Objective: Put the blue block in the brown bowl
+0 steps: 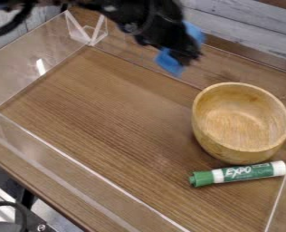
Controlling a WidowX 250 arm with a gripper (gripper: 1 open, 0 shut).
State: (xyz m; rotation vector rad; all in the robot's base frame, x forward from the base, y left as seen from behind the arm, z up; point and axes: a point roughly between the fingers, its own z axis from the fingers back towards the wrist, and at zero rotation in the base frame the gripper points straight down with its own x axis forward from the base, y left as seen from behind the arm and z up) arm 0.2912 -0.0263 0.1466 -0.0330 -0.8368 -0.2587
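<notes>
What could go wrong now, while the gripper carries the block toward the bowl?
1. The gripper holds the block in the air, not yet over the bowl. If it lets go early, the block would probably land on the table.
2. A low approach might knock the bowl's thick rim and push it toward the marker.

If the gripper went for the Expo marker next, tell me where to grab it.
Grip the marker at mid-barrel, coming from above with jaws across its narrow width. It lies flat on the table, long axis roughly left-right, close in front of the wooden bowl, so a top approach likely avoids the bowl.
</notes>
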